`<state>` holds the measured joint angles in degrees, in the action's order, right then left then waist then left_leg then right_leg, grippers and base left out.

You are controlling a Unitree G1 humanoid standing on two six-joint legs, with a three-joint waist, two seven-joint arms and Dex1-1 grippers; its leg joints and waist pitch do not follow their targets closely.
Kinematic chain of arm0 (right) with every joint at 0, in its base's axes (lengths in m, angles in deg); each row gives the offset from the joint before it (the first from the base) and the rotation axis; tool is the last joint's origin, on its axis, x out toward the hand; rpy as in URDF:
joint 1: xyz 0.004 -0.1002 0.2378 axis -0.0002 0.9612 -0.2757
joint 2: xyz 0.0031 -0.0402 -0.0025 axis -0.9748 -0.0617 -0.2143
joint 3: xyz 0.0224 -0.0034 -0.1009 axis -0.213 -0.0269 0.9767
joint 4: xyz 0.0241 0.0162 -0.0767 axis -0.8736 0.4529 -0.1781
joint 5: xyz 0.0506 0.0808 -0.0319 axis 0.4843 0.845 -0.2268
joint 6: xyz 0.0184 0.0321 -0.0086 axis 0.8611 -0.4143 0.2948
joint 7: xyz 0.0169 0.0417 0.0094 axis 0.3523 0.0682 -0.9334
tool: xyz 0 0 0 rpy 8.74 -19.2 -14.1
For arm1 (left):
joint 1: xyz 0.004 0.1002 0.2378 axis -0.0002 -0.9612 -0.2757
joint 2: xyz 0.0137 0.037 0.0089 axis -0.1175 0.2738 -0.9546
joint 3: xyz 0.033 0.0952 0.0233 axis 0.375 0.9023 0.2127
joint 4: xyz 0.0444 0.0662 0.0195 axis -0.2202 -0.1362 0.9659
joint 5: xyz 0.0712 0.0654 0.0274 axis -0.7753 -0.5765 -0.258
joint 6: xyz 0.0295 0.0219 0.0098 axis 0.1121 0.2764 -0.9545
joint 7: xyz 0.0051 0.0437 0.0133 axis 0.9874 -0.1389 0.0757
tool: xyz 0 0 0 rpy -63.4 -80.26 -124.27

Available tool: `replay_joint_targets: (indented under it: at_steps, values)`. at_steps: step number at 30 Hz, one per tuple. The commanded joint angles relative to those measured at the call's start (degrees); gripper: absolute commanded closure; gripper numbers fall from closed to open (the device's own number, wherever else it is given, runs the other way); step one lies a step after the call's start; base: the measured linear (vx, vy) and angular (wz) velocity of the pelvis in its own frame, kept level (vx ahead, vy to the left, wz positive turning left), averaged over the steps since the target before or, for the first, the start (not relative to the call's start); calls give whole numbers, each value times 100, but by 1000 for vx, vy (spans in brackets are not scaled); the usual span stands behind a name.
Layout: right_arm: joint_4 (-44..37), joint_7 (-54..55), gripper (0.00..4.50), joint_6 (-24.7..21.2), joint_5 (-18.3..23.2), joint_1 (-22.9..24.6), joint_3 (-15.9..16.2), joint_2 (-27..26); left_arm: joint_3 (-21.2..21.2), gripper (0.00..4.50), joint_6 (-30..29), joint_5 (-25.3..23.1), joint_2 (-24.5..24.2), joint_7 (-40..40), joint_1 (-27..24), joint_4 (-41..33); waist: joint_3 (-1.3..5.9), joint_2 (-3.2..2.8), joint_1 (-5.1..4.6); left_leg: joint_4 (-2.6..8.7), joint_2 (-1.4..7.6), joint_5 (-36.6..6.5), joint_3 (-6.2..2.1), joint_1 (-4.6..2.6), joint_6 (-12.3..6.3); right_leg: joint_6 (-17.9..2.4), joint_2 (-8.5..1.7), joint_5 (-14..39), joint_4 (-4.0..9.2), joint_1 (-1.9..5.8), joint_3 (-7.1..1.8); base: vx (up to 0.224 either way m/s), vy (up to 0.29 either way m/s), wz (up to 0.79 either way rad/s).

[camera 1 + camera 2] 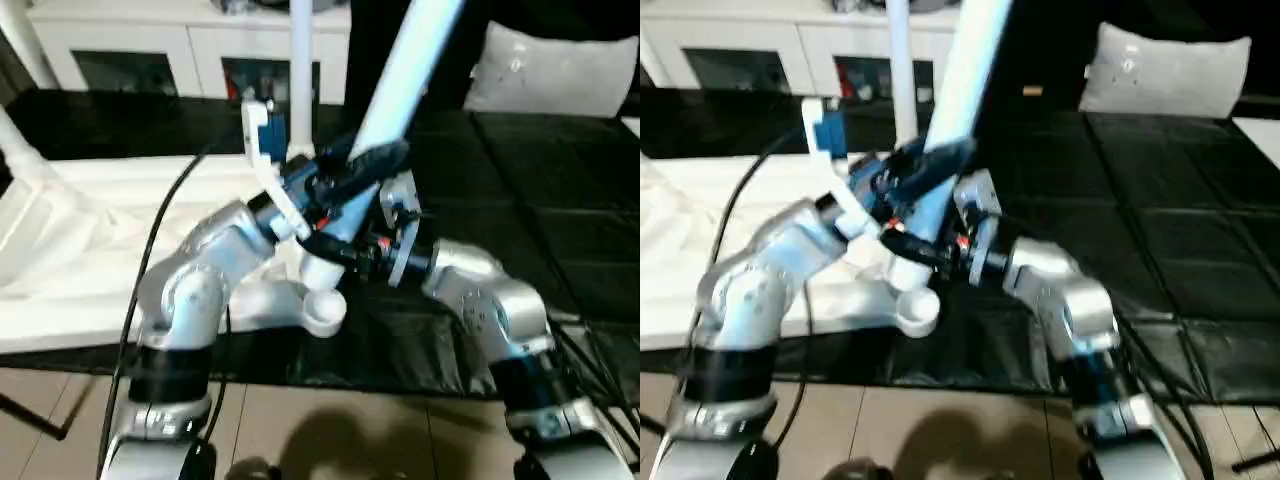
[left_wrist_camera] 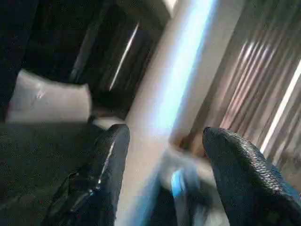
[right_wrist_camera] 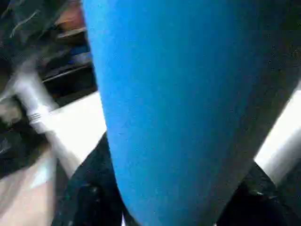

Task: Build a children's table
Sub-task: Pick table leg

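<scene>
The white tabletop lies upside down on the left, a round corner socket at its near right corner. A white leg leans up and to the right from just above that socket. My right gripper is shut on the leg's lower end, and its black fingers press the tube on both sides. Higher up, my left gripper is open, its fingers straddling the leg with gaps. A second leg stands upright behind them.
A white glass-door cabinet runs along the back. A grey cushion rests at the back right on the black mat. A black cable loops over my left forearm. Crumpled white sheeting covers the tabletop's left part.
</scene>
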<state>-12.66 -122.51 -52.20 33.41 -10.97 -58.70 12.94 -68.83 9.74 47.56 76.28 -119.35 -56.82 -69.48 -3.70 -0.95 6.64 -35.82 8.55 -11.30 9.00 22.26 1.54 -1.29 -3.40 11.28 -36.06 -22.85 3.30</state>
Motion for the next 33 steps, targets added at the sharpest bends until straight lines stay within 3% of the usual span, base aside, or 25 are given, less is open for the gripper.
replay_joint_targets:
  at_steps: [1,3,4,7,9,11,14,17,20,25,31,33]
  values:
    - [-376,195,259,12,40,86,-200,36,48,165,143,-366,-166,-3,-54,-18,421,-14,-42,477,431,-687,-134,-97,-68,-1046,-490,782,425,310,-304,0,0,0]
    - [-560,283,260,48,-8,220,-219,50,1,165,174,-445,-265,36,-145,0,402,-5,-70,490,423,-882,-134,-97,-7,-960,-508,1083,457,313,-308,0,0,0]
    - [-822,445,260,-13,20,413,-279,39,-5,165,324,-694,-460,99,-262,39,395,-28,-80,492,414,-992,-137,-98,28,-928,-518,1302,482,305,-310,0,0,0]
    - [-997,613,260,-9,-40,550,-299,34,-16,165,343,-802,-599,122,-360,39,388,-20,-125,517,416,-1068,-153,-91,61,-823,-510,1435,492,304,-312,0,0,0]
    - [-1273,947,260,49,-424,828,-201,103,157,165,680,-1273,-1000,44,-619,158,392,-27,-163,511,401,-1013,-143,-84,72,-756,-488,1449,501,289,-322,0,0,0]
    - [-1365,1128,260,77,-533,964,-207,98,463,165,1098,-1751,-1450,-212,-772,403,395,-40,-167,521,397,-1006,-151,-98,70,-668,-468,1437,511,266,-321,0,0,0]
    - [-1429,1099,260,77,-517,1079,-193,159,597,200,1345,-1930,-1908,-803,-867,691,392,-55,-170,542,407,-1150,-149,-123,104,-693,-479,1552,509,239,-327,0,0,0]
    - [-1412,1025,260,124,-520,1124,-173,238,625,212,1398,-1921,-2283,-1327,-874,848,387,-71,-173,558,426,-1247,-152,-140,171,-868,-485,1330,472,228,-328,0,0,0]
    - [-1326,898,260,204,-533,1117,-191,321,951,246,1656,-2135,-3027,-2227,-903,1131,376,-85,-171,566,406,-1366,-153,-138,155,-868,-494,1413,474,221,-338,0,0,0]
    - [-1203,825,260,251,-565,1069,-146,387,1293,294,1912,-2486,-3329,-2597,-817,1488,382,-129,-170,574,439,-1419,-153,-173,233,-1027,-517,1242,446,206,-340,0,0,0]
    - [-1178,896,260,151,-566,1001,-53,397,1561,335,2157,-2660,-3358,-3006,-579,1913,381,-127,-164,575,428,-1443,-152,-158,260,-1076,-537,1254,443,237,-347,0,0,0]
    - [-1195,966,260,195,-735,1015,58,423,1686,366,2342,-2855,-3343,-3060,-509,2105,386,-119,-174,572,434,-1411,-150,-159,270,-1108,-534,1162,435,236,-345,0,0,0]
